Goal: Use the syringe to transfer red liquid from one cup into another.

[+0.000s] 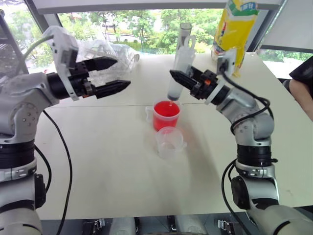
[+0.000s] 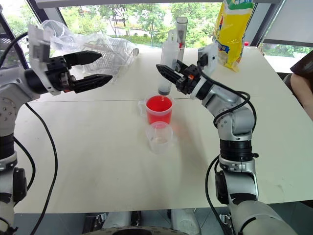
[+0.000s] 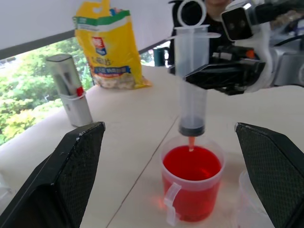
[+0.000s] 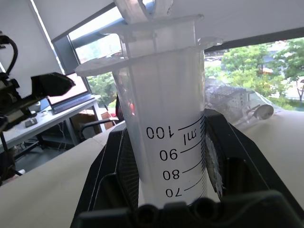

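Observation:
My right gripper (image 1: 177, 77) is shut on the barrel of the syringe (image 1: 179, 68), holding it upright over the table. The dark plunger seal sits at the barrel's lower end. Its reddish tip (image 3: 191, 142) hangs just above the red liquid (image 3: 192, 164) in the handled cup (image 1: 166, 115). The small colourless cup (image 1: 169, 142) stands directly in front of the red one, touching or nearly touching it. My left gripper (image 1: 115, 75) is open, raised to the left of the cups and pointing toward the syringe with nothing between its fingers (image 3: 64, 173).
A yellow bag (image 1: 234, 27) stands at the table's far right. A grey upright cylinder (image 2: 182, 29) is behind the syringe, and crumpled clear plastic (image 2: 105, 46) lies at the far left. A person's arm (image 1: 301, 85) shows at the right edge.

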Motion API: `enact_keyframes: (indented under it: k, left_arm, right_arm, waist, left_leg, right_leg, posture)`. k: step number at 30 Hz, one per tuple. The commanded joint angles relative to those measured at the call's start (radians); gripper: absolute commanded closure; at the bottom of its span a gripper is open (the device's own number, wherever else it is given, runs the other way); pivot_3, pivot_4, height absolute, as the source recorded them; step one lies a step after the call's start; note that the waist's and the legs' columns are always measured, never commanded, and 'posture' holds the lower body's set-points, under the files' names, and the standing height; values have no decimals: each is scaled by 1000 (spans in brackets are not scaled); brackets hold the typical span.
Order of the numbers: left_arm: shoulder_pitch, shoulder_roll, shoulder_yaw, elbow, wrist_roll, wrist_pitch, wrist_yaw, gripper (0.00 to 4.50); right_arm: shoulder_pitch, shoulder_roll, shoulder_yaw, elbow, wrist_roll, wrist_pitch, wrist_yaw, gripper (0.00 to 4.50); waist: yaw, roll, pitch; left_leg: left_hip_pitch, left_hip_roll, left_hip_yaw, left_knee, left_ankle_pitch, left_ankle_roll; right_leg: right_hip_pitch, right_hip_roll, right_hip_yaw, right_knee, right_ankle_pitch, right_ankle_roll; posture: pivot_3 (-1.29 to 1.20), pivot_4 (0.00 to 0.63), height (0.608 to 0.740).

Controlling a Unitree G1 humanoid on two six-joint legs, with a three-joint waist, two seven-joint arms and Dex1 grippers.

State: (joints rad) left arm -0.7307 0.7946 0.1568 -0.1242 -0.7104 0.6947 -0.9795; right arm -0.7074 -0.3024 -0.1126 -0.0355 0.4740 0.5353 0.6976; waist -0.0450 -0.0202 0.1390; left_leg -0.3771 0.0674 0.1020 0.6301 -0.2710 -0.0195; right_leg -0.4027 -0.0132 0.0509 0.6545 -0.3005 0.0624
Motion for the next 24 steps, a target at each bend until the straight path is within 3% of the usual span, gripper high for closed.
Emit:
enact_keyframes:
  k: [1,11,24]
  left_arm:
    - [-57,-10,-19,21,19,-29,-19,0]
    - [-187,-103,-114,140,104,-101,-68,0]
    - [-359,-276,-195,473,282,-313,-124,0]
  right_arm:
    - [18,4,40,-16,-29,-85,17,3007]
    - [57,13,116,-33,-69,-161,16,3007]
    - [71,1,152,-67,-82,-164,22,3007]
  waist:
    - [0,0,0]
    - [1,0,0]
    - [2,0,0]
  left_leg:
    - [0,0,0,0,0,-1]
    - [0,0,0,0,2,-4]
    - [0,0,0,0,3,-4]
  right_leg:
    - [0,0,0,0,0,0]
    - [0,1,0,0,0,0]
    - [0,2,0,0,0,0]
  posture:
    - [0,150,740]
    - [0,150,740]
    - [0,150,740]
